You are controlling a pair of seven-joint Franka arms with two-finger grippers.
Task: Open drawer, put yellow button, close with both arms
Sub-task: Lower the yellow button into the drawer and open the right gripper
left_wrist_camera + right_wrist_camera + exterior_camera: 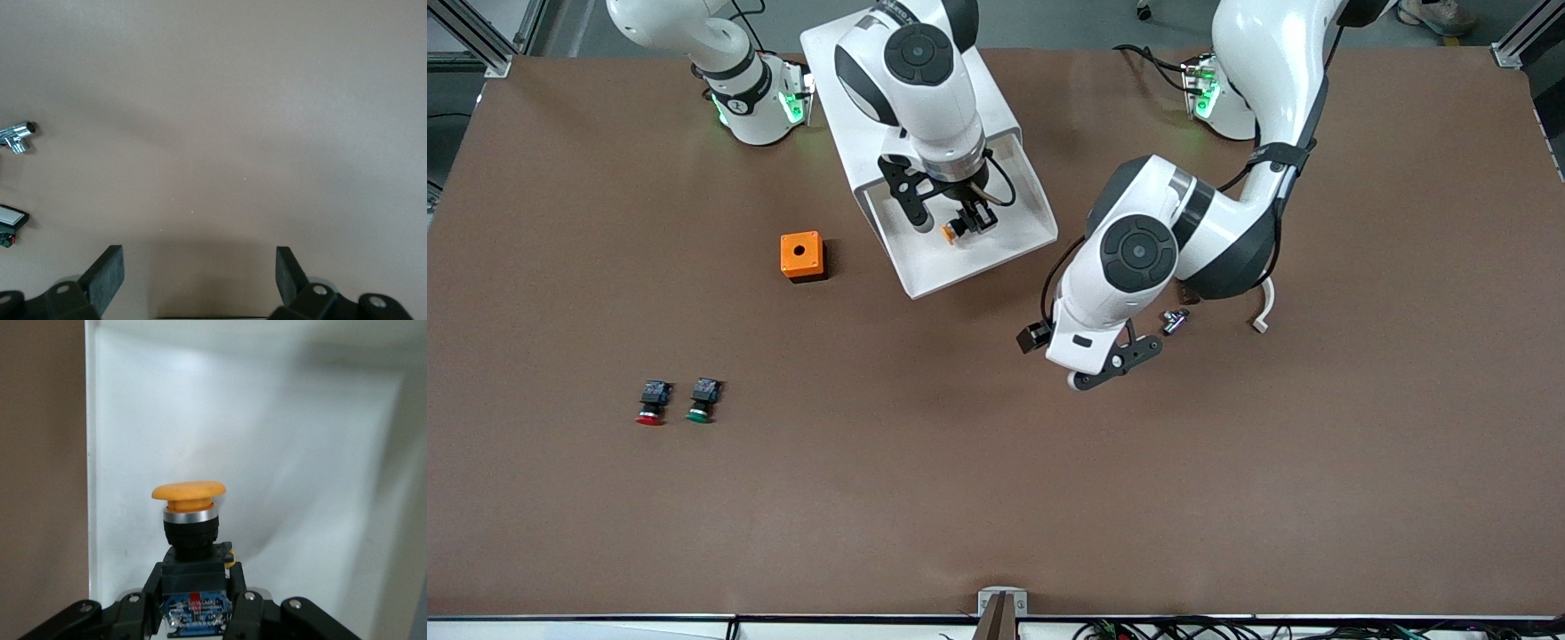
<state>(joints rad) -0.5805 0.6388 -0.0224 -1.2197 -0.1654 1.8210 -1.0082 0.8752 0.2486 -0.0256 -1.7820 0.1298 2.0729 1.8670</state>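
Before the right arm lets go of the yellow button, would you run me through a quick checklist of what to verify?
1. Drawer pulled open: ok.
2. Yellow button clamped in the right gripper: ok.
3. Button over the drawer tray, not the table: ok.
4. Button touching the drawer floor: cannot tell.
5. Left gripper waiting over bare table clear of the drawer, jaws open and empty: ok.
6. Red button and green button out of the way, nearer the front camera: ok.

Yellow button (189,495), white drawer (996,258), brown table (996,489).
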